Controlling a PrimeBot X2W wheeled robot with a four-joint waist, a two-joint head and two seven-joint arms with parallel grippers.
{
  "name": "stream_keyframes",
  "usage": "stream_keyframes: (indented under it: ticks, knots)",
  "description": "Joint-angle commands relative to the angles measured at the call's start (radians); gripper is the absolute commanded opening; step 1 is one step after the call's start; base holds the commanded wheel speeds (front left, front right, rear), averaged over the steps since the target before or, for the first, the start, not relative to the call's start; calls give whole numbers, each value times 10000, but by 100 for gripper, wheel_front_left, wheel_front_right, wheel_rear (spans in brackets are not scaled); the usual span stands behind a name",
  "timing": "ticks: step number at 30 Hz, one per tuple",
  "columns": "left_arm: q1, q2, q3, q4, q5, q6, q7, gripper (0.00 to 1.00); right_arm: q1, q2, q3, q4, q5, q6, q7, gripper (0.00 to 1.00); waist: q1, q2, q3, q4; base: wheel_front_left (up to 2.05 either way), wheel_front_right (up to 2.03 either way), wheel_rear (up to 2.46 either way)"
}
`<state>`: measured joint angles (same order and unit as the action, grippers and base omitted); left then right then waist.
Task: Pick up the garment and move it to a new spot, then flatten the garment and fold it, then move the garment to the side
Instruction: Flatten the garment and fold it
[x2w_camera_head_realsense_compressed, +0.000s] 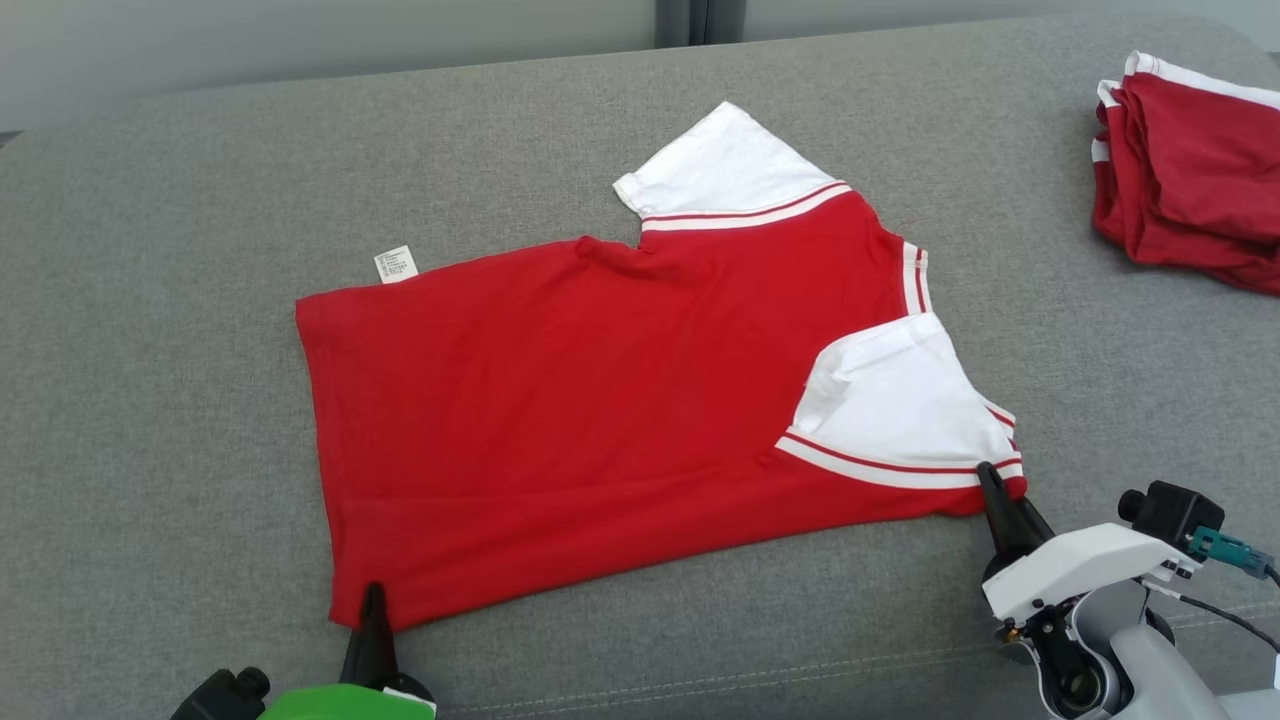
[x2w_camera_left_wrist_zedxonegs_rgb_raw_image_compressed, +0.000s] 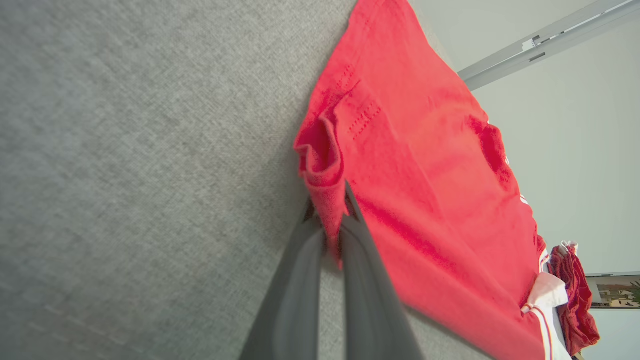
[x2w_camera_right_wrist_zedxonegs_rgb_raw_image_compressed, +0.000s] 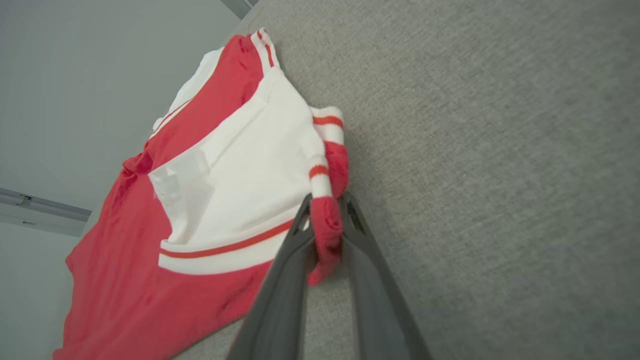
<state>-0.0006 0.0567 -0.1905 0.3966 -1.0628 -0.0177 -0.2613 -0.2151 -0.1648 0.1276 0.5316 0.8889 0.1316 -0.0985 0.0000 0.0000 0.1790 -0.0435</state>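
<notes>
The garment (x2w_camera_head_realsense_compressed: 600, 400) is a red shirt with white sleeves and striped trim. It lies spread on the grey cushion (x2w_camera_head_realsense_compressed: 150, 400), hem to the left and collar to the right. My left gripper (x2w_camera_head_realsense_compressed: 372, 590) is at the near left hem corner. In the left wrist view this gripper (x2w_camera_left_wrist_zedxonegs_rgb_raw_image_compressed: 327, 210) is shut on a bunched fold of red hem (x2w_camera_left_wrist_zedxonegs_rgb_raw_image_compressed: 325, 165). At the near shoulder, just under the folded-in white sleeve (x2w_camera_head_realsense_compressed: 900, 400), sits my right gripper (x2w_camera_head_realsense_compressed: 988, 470). In the right wrist view the right gripper (x2w_camera_right_wrist_zedxonegs_rgb_raw_image_compressed: 327, 205) has a lump of red and white-striped shirt (x2w_camera_right_wrist_zedxonegs_rgb_raw_image_compressed: 225, 175) pinched between its fingers.
A stack of folded red garments (x2w_camera_head_realsense_compressed: 1190, 170) lies at the far right of the cushion, and is also visible as a red pile (x2w_camera_left_wrist_zedxonegs_rgb_raw_image_compressed: 575, 300) in the left wrist view. A pale wall (x2w_camera_head_realsense_compressed: 300, 40) runs behind the cushion. The cushion's front seam (x2w_camera_head_realsense_compressed: 700, 680) passes just before my grippers.
</notes>
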Motion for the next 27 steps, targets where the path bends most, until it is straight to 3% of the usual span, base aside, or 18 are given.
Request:
stream_keyframes:
  ticks: [1, 2, 9, 14, 22, 27]
  knots:
    - [252, 45, 154, 3, -20, 23, -45, 100, 153, 8, -35, -19, -75, -16, -52, 66, 0, 0, -58, -43, 0, 0, 0]
    - [288, 36, 236, -58, -17, 39, -38, 100, 178, -12, -43, -46, -99, -16, -81, 100, 0, 0, -75, -62, 0, 0, 0]
    - [750, -4, 1052, -699, 536, 288, -26, 100, 436, -320, -398, -332, -408, -14, -271, 100, 0, 0, -97, -190, 0, 0, 0]
    - [338, 381, 1440, -1297, 1368, 449, -26, 100, 327, -550, -800, -754, -770, -11, -229, 100, 0, 0, -69, -279, 0, 0, 0]
    - [-1107, 1348, 893, -1551, 2434, 637, 587, 100, -223, -630, -1067, -1444, -1465, -11, 167, 100, 0, 0, 133, -359, 0, 0, 0]
    - [-2803, 2247, 82, -908, 3344, 537, 1768, 100, -856, -539, -911, -1985, -1879, -10, 646, 100, 0, 0, 633, -452, 0, 0, 0]
